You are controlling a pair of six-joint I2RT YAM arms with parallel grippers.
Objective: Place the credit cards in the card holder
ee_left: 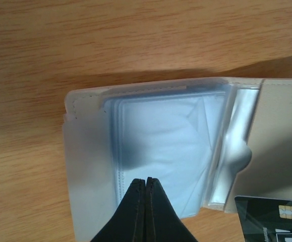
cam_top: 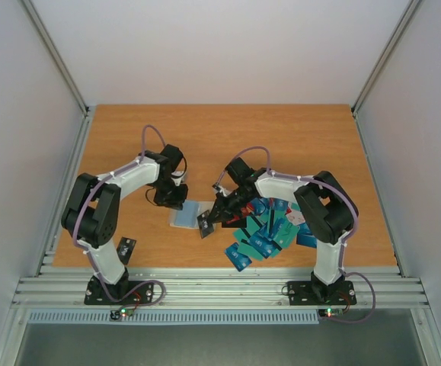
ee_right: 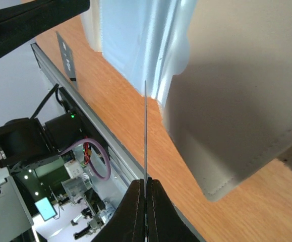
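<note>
Where opened, card holder (ee_left: 279, 131) shows cloudy sleeves (ee_left: 161, 141).

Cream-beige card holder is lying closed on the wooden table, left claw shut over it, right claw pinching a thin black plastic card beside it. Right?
Not closed: the cream-beige rectangular card holder lies open, greyish clear sleeves exposed, as the left wrist view shows. The left claw is shut over it; the right claw pinches the thin black plastic card beside it.
</note>
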